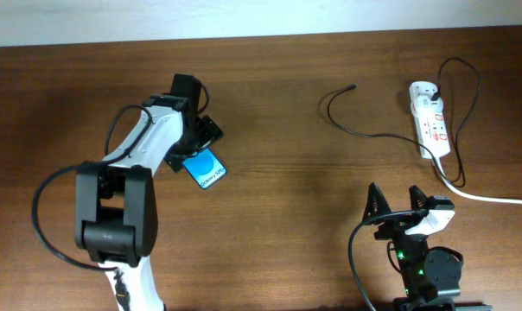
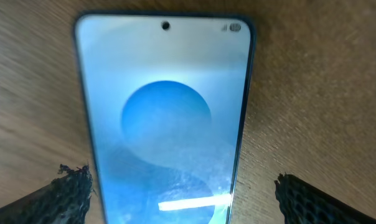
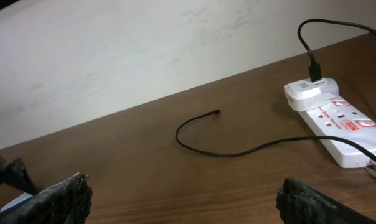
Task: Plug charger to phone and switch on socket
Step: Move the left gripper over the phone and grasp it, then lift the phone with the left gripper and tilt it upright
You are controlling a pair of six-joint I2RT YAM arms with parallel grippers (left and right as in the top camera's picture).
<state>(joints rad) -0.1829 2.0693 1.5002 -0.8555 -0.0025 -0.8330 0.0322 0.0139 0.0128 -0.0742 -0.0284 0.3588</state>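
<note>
The phone [image 1: 208,170] lies flat on the wooden table, its blue screen up. In the left wrist view the phone [image 2: 166,112] fills the middle. My left gripper [image 1: 194,152] is open and straddles the phone's far end, one finger on each side, with a gap on the right. The charger [image 1: 365,134] is a thin black cable curving across the table, with its free tip [image 1: 353,86] at the back [image 3: 214,112]. Its other end is plugged into the white socket [image 1: 430,118] [image 3: 337,121]. My right gripper [image 1: 394,206] [image 3: 185,202] is open and empty near the front edge.
The socket's thick white cord [image 1: 494,198] runs off the right edge. A pale wall [image 3: 113,56] stands behind the table's far edge. Bare wood [image 1: 287,216] lies between the two arms.
</note>
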